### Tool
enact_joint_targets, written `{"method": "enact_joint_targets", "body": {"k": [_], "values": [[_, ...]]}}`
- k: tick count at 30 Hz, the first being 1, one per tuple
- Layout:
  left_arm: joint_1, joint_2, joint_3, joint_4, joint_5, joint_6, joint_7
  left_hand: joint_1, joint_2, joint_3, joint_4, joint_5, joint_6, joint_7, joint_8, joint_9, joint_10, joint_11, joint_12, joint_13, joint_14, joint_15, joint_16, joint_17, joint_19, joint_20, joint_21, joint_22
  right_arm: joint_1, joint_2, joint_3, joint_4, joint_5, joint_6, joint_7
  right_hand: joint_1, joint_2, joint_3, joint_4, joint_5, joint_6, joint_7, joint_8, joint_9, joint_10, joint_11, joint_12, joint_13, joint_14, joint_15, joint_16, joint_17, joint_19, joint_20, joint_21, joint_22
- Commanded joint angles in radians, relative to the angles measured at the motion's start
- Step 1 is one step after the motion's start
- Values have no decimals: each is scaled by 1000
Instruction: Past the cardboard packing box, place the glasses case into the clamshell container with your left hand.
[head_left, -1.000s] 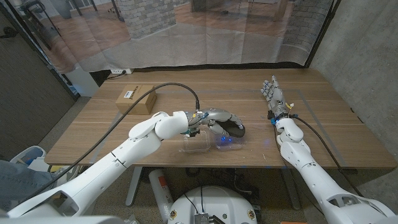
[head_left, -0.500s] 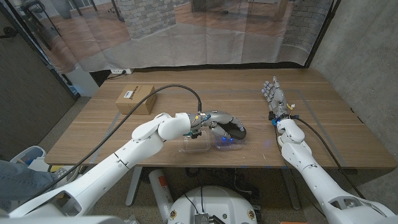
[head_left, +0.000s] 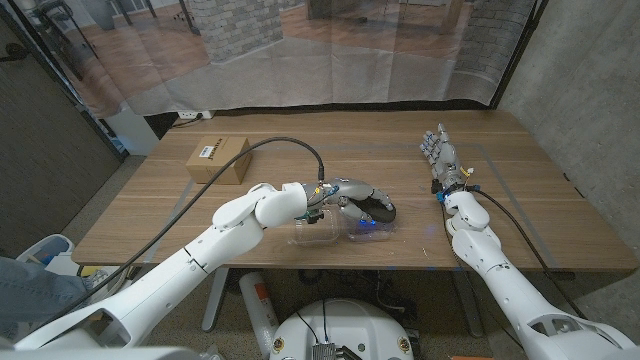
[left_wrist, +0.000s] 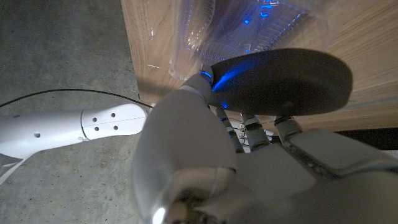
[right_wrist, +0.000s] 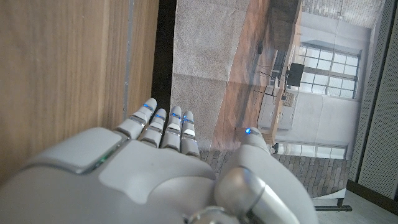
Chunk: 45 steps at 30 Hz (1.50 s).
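Head view: the left hand (head_left: 352, 193) grasps the dark glasses case (head_left: 379, 208) directly above the clear clamshell container (head_left: 338, 229) at the table's (head_left: 520, 190) near edge, the cardboard packing box (head_left: 219, 158) well apart behind the arm.

Left wrist view adds the grip itself: fingers (left_wrist: 245, 127) wrapped under the case (left_wrist: 280, 81), thumb at its end, blue light on it, the container's clear plastic (left_wrist: 249, 25) just beyond the fingertips. Whether case and plastic touch cannot be told. Right wrist view shows the right hand (right_wrist: 168, 162) released, fingers straight and together beside the tabletop, holding nothing; in the head view it (head_left: 440, 155) points forward, held level over the right part of the table.
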Motion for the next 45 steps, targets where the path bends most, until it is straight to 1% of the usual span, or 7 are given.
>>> {"method": "enact_joint_targets", "body": {"k": [1, 22, 29, 34, 42, 43, 45], "values": [[13, 6, 3, -12, 59, 8, 43, -13, -2, 17, 28, 3, 2, -13, -6, -1, -2, -11, -3, 0, 35, -44, -6, -5, -21, -3, -8, 3, 6, 4, 0, 12, -2, 2, 1, 4, 0, -1, -2, -2, 5, -1, -1, 5, 11, 1, -5, 4, 4, 0, -3, 4, 9, -9, 0, 4], [5, 6, 8, -10, 60, 24, 13, -102, -29, -15, 60, -8, -56, -26, -37, -16, -41, -20, -34, -8, -16, -35, -14, -47, -59, 29, -40, 5, 14, 10, 3, 22, -6, -2, -9, 4, 1, -1, -3, -3, 7, -3, 0, 5, 12, 0, -5, 4, 2, 0, -3, 5, 9, -5, 0, 4], [4, 7, 9, -14, 61, 31, 2, -135, -48, -31, 69, -14, -75, -37, -46, -23, -62, -22, -45, -13, -57, -36, -23, -66, -81, 30, -56, 5, 18, 12, 2, 28, -6, -4, -9, 5, 1, -2, -3, -3, 8, -3, 0, 5, 12, 0, -5, 4, 1, 1, -4, 4, 6, -3, -1, 4], [-1, 11, 11, -18, 57, 35, -20, -167, -58, -45, 78, -21, -116, -36, -59, -29, -99, -5, -59, -19, -102, -22, -27, -87, -107, 36, -75, 6, 20, 12, 1, 31, -6, -4, -5, 5, 2, -1, -4, -2, 9, -3, 0, 6, 13, -1, -5, 4, 2, 1, -3, 4, 6, -3, -1, 4], [0, 13, 2, -21, 36, 35, -26, -221, -68, -68, 101, -33, -178, -37, -68, -37, -94, -16, -54, -27, -157, -11, -28, -114, -132, 30, -97, 6, 23, 13, -1, 31, -7, -8, -3, 6, 2, -1, -5, -2, 10, -3, 0, 6, 13, -1, -5, 4, 2, 1, -3, 4, 7, -4, -1, 4], [2, 13, -1, -23, 34, 37, -24, -236, -70, -74, 105, -40, -184, -41, -64, -41, -153, 1, -72, -33, -162, -13, -23, -128, -132, 29, -103, 7, 23, 13, -1, 31, -7, -8, -3, 6, 3, -1, -5, -2, 10, -3, 0, 6, 13, -1, -5, 4, 2, 2, -3, 4, 6, -3, -1, 4], [5, 13, -6, -25, 29, 38, -18, -244, -75, -78, 106, -44, -200, -40, -67, -44, -168, 4, -74, -35, -170, -12, -24, -135, -135, 29, -108, 7, 24, 13, -1, 32, -8, -8, -3, 6, 3, -1, -5, -2, 10, -3, 0, 6, 13, -1, -5, 4, 2, 1, -3, 4, 6, -3, -1, 4]]}}
